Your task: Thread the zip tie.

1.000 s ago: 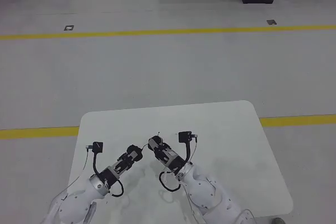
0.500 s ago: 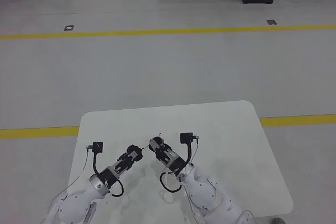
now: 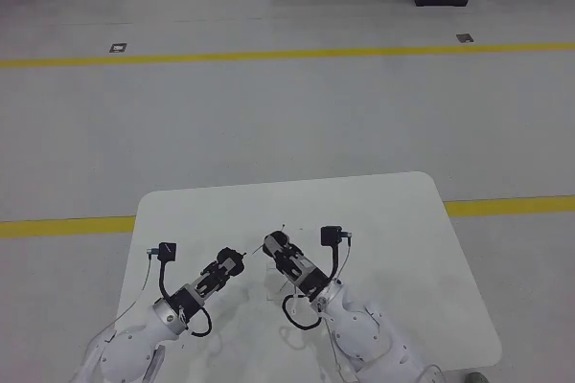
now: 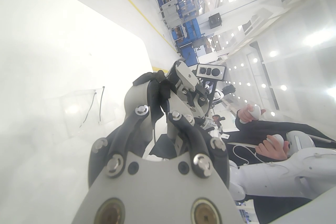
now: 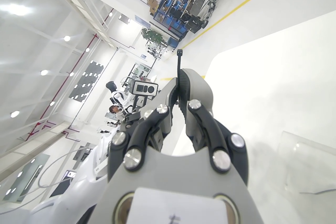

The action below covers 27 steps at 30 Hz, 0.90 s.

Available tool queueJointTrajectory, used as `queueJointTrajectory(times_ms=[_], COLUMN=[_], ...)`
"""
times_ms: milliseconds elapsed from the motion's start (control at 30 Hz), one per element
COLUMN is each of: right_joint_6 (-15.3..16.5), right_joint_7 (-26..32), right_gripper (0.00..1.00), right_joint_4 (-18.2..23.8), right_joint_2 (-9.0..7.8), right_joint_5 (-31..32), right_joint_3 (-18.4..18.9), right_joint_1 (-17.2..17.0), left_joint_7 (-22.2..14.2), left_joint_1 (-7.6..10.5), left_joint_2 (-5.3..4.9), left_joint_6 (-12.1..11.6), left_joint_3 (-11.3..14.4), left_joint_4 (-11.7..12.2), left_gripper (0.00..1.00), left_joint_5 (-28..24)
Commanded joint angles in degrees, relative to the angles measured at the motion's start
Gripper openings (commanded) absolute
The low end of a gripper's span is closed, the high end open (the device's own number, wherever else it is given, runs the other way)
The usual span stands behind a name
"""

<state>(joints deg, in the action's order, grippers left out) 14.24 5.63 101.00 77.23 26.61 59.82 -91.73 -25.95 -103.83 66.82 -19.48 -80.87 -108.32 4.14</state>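
The zip tie (image 5: 179,62) stands up out of the right gripper (image 5: 180,78), which is clamped on the strap just below the head, so the head pokes free above it. The left gripper (image 3: 230,259) sits just beside it over the table (image 3: 393,206); whether it holds anything cannot be told. The step in hand looks like lining up tail and head. The next move calls for a steady, square feed of the tail into the small slot, since any twist would likely miss. Spare ties (image 4: 100,104) lie on a clear tray (image 4: 71,117) nearby.

clear tray (image 4: 71,122) on white table (image 3: 393,206)
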Motion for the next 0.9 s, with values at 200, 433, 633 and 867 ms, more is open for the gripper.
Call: queueJointTrajectory(times_ms=[200,433,633,867], right_joint_6=[0.0,-0.21,-0.38,-0.62], right_joint_7=[-0.34,-0.64,-0.69,-0.51], right_gripper=[0.0,0.0,0.0,0.0], right_joint_4=[-0.53,-1.27,-1.99,-2.6], right_joint_2=[0.1,0.22,0.34,0.38], right_joint_5=[-0.09,-0.09,-0.22,-0.11], right_joint_3=[-0.75,-1.39,-1.98,-2.45], right_joint_1=[0.95,1.94,2.69,3.09], left_joint_7=[0.0,0.0,0.0,0.0], left_joint_1=[0.0,0.0,0.0,0.0], left_joint_2=[0.0,0.0,0.0,0.0], left_joint_6=[0.0,0.0,0.0,0.0], left_joint_3=[0.0,0.0,0.0,0.0], left_joint_4=[0.0,0.0,0.0,0.0], left_gripper=[0.0,0.0,0.0,0.0], left_joint_5=[0.0,0.0,0.0,0.0])
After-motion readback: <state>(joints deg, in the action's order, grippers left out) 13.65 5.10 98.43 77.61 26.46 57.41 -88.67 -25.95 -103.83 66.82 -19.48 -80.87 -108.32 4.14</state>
